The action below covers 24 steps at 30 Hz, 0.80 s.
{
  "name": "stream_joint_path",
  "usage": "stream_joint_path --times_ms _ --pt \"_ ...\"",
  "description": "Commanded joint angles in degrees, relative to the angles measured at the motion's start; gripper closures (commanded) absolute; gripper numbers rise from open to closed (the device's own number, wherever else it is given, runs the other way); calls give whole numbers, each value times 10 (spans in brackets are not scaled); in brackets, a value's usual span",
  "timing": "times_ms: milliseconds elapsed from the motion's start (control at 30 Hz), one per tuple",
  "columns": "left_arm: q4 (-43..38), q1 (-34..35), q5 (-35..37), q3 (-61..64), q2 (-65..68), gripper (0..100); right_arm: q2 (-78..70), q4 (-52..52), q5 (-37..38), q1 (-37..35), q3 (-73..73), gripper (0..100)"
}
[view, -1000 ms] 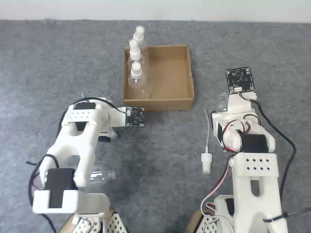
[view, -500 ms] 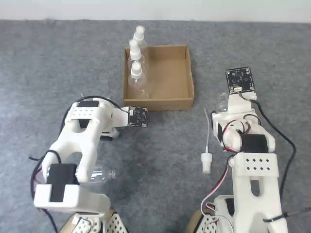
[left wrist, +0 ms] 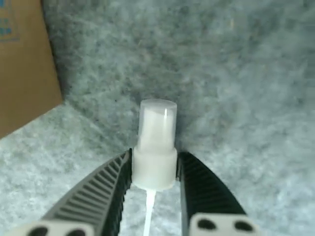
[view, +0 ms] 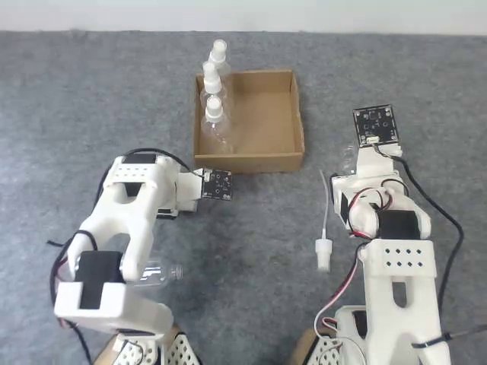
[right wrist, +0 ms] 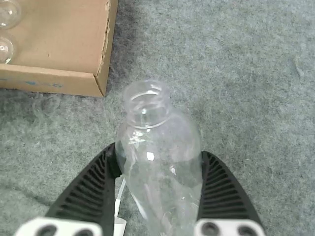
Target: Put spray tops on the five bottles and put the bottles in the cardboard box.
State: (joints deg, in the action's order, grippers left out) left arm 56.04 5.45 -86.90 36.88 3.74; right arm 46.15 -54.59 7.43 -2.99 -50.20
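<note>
Both arms lean toward the cardboard box (view: 247, 162).
Left tool (left wrist: 153, 164) closes on a spray top (left wrist: 156, 132), cap outward, tube trailing; right tool (right wrist: 158, 167) grips an open bottle (right wrist: 158, 142), mouth outward.

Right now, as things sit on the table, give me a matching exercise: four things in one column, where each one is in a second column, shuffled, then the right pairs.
Things:
1. three capped bottles
2. loose spray top
3. uncapped bottle lying on its side
4. other uncapped bottle

Places:
A. gripped in the right tool
B. on the carpet beside the left arm
C. in the cardboard box
D. on the carpet beside the right arm

Pairs: 1-C, 2-D, 3-B, 4-A.
</note>
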Motion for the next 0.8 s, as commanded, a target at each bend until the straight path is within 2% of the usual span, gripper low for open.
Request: stream_joint_path --times_ms 0,133,267,667,767 --pt "84 -4 7 -55 -3 870 15 14 -1 4 6 924" --pt "145 -4 47 -92 -2 852 15 14 -1 5 6 924" --pt "147 -4 81 -100 4 744 15 14 -1 6 6 924" --pt "146 -11 79 -99 7 776 15 14 -1 6 6 924" --pt "121 -8 79 -100 30 776 15 14 -1 6 6 924"
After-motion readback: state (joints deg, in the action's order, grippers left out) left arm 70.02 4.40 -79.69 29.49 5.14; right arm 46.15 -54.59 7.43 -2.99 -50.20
